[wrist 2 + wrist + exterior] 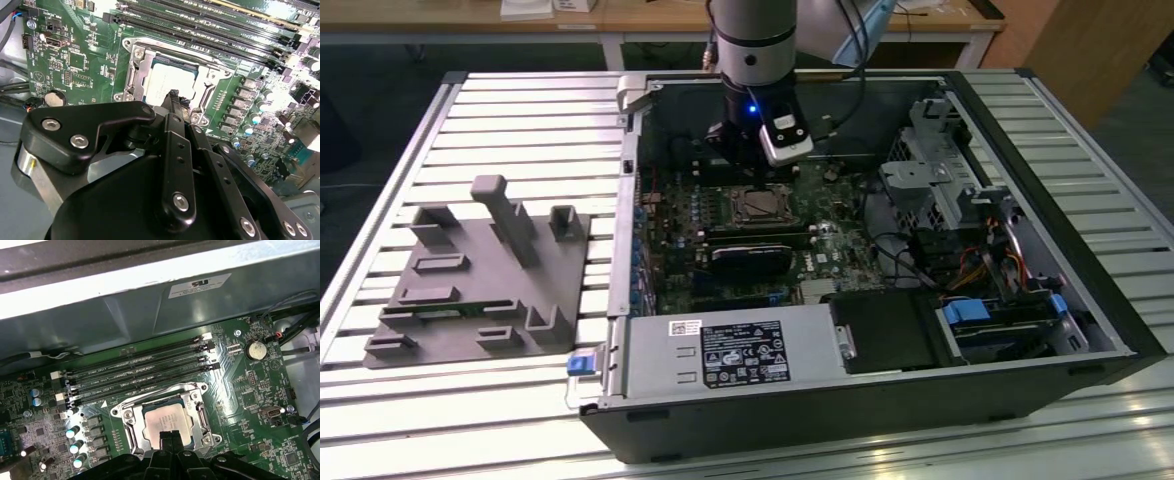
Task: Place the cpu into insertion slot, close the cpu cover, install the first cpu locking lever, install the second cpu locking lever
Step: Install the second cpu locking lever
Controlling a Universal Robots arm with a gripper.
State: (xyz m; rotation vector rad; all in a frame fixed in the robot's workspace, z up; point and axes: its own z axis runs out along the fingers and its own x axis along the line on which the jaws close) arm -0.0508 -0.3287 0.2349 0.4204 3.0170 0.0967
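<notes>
gripper point(170, 437) hangs directly above the cpu point(167, 422) seated in the insertion slot point(131, 80)

fingertips pressed together, grasping nothing, just over the chip's near edge; the cpu cover point(200, 410) lies flat around the dull silver square, framing it beside the long memory slots point(140, 372) on the green motherboard point(250, 385)

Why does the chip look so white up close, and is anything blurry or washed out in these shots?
In both wrist views, light glares off the cpu, bleaching its metal top. In the first wrist view, the case wall has a blown-out white band. In the second wrist view, the gripper looms dark and close. The exterior view is dim inside the case, with a small blue light on the arm.
</notes>
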